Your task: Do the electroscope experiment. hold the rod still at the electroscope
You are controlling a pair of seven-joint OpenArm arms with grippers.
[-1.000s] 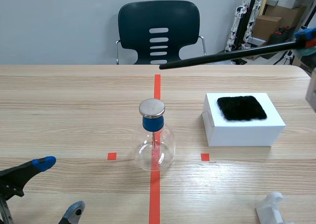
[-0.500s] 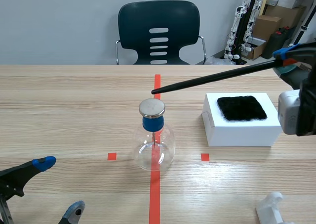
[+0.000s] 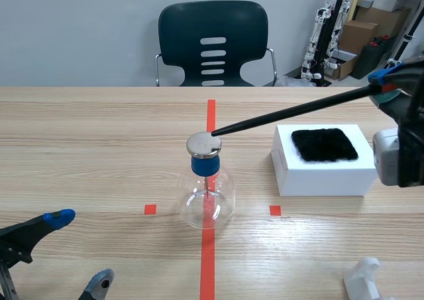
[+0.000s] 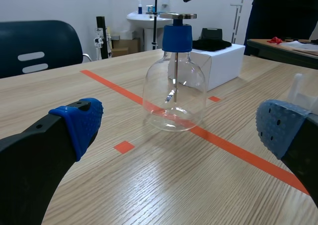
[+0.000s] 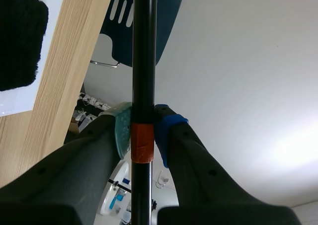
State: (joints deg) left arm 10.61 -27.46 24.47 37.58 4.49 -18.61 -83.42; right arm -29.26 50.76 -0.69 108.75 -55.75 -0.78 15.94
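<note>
The electroscope (image 3: pixel 207 187) is a clear glass flask with a blue stopper and a round metal cap (image 3: pixel 203 144), standing on the red centre tape line. A long black rod (image 3: pixel 291 111) slants down from the right, its tip touching or just over the cap's right edge. My right gripper (image 3: pixel 386 80) is shut on the rod's far end; in the right wrist view the rod (image 5: pixel 143 61) runs between the pads (image 5: pixel 122 130) by an orange band. My left gripper (image 4: pixel 174 130) stands open low at the near left, with the flask (image 4: pixel 175 93) ahead of it.
A white box (image 3: pixel 326 161) with a black fur pad (image 3: pixel 324 144) on top sits right of the flask. A white plastic piece (image 3: pixel 366 280) lies at the near right. A dark chair (image 3: pixel 213 43) stands behind the table's far edge.
The right arm has brought the rod down and toward the flask; its tip dropped from high above the table to the metal cap. The left arm has not moved.
</note>
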